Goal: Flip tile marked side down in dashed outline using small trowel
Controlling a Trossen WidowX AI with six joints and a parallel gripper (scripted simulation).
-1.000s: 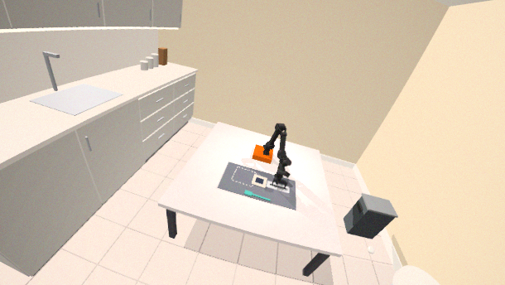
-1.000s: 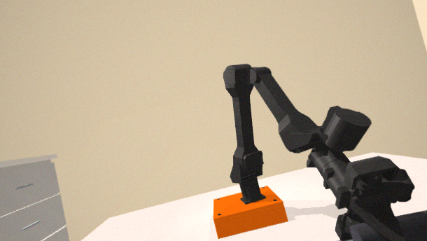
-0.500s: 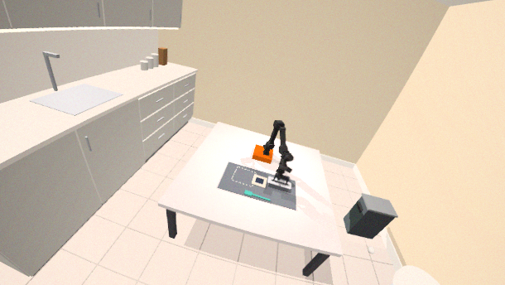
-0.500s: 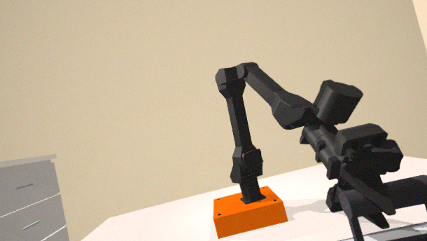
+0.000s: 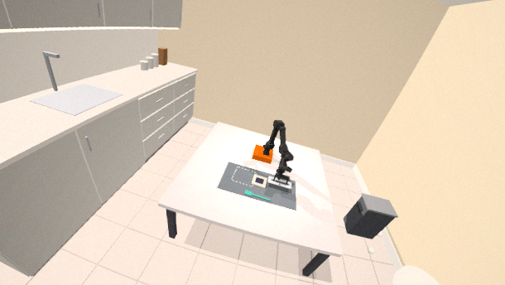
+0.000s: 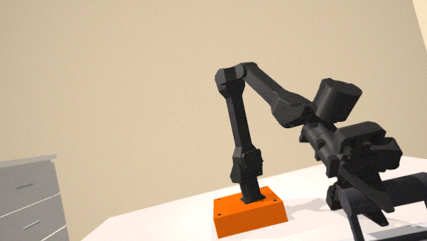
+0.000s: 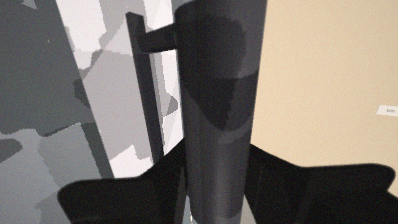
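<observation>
My gripper is shut on the dark round handle of the trowel, which has a flat, pale metal blade. The trowel appears to be a little above the right part of the mat, with a shadow below it. The tile lies flat on the mat just left of the trowel, its dark square mark facing up. The dashed outline is left of the tile. The tile is not seen in the wrist view.
A teal tool with a long thin handle lies on the front part of the mat. The arm's orange base stands behind the mat on the white table. A dark bin stands on the floor to the right.
</observation>
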